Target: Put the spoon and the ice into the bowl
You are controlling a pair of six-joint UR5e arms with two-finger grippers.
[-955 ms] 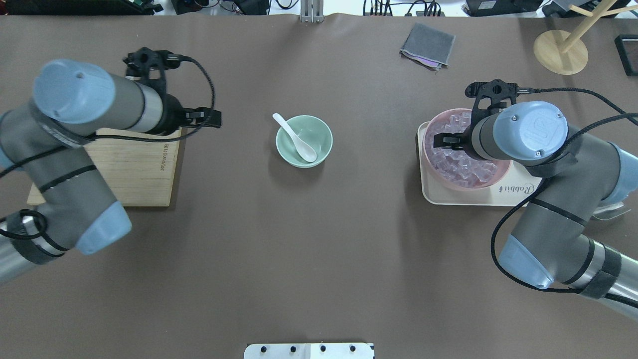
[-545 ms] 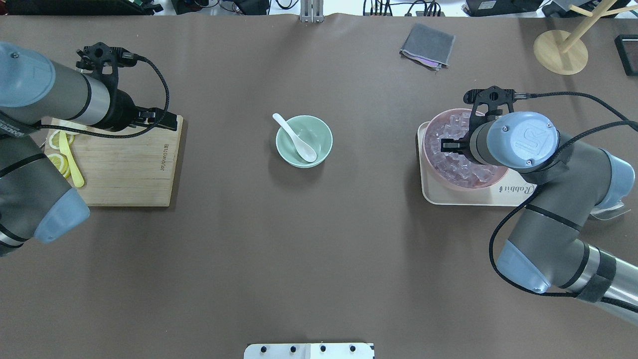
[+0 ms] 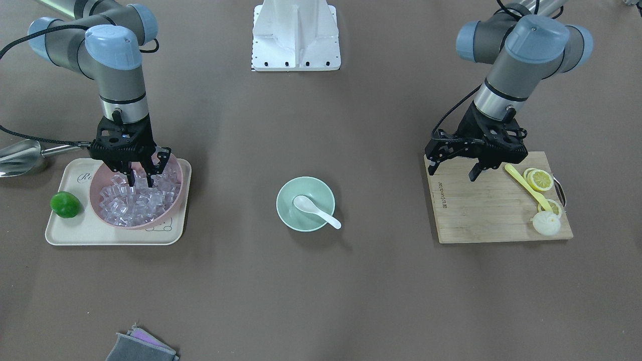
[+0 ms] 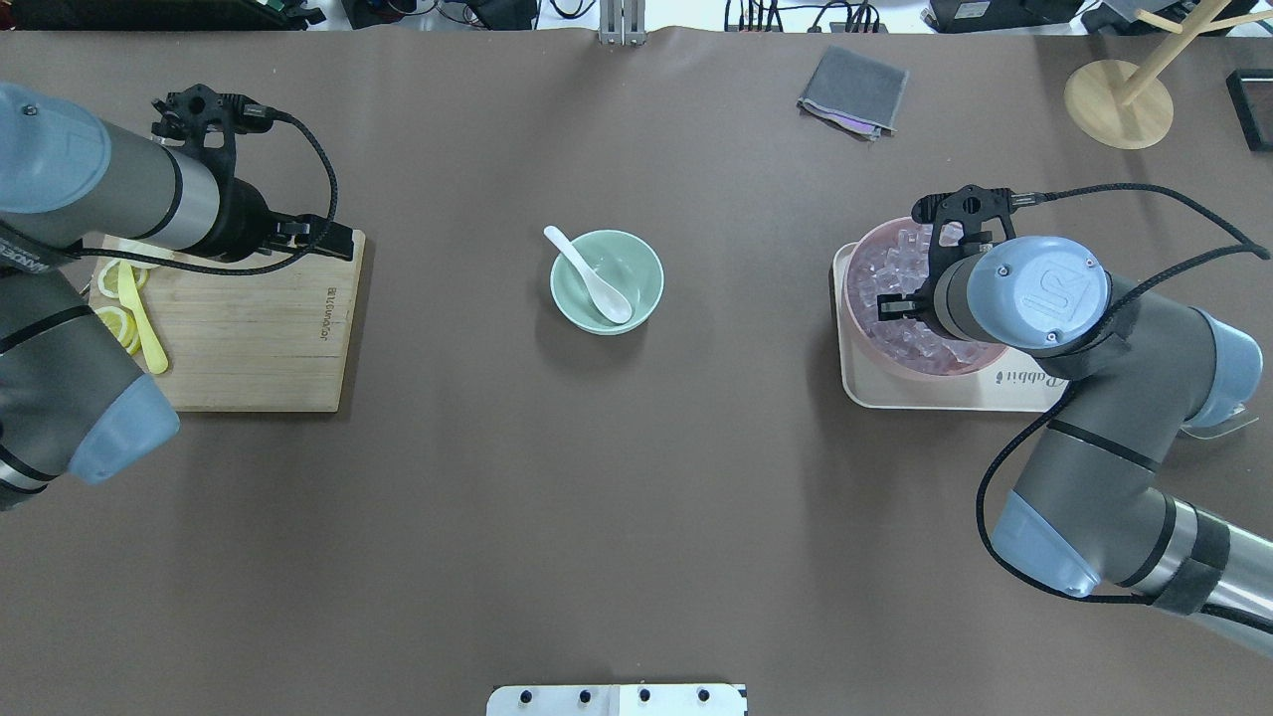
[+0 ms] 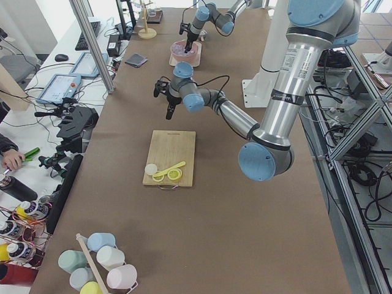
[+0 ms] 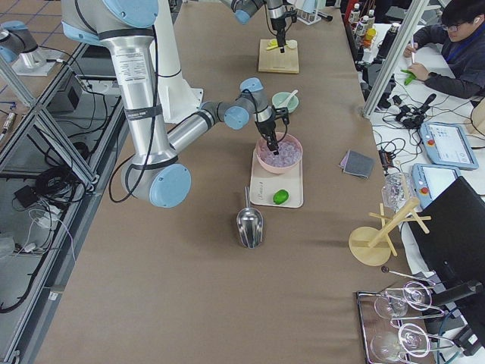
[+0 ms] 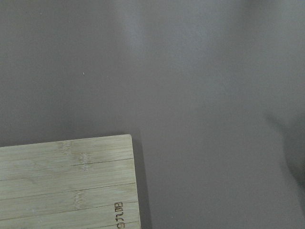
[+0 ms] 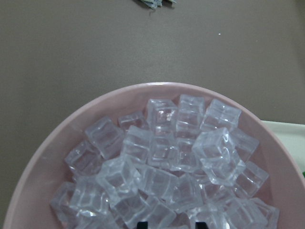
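Observation:
The white spoon (image 4: 595, 278) lies in the mint-green bowl (image 4: 641, 268) at the table's middle, scoop inside and handle over the rim; both also show in the front view, spoon (image 3: 316, 209) and bowl (image 3: 288, 200). The ice (image 8: 162, 152) is a pile of clear cubes in the pink bowl (image 8: 71, 129), also seen from the front (image 3: 125, 205). My right gripper (image 3: 140, 184) is open, its fingertips (image 8: 142, 224) down among the top cubes. My left gripper (image 3: 454, 171) is open and empty above the corner of the cutting board (image 3: 481, 215).
The pink bowl (image 4: 857, 261) stands on a cream tray (image 3: 75, 233) with a lime (image 3: 65, 204). A steel scoop (image 3: 20, 156) lies beside the tray. A yellow utensil (image 4: 144, 333) and lemon slices lie on the board (image 4: 249, 338). A grey cloth (image 4: 853, 91) and a wooden stand (image 4: 1119, 99) are at the far edge.
My left arm drew back a little to the board's corner, then stopped. My right gripper sank lower into the ice pile.

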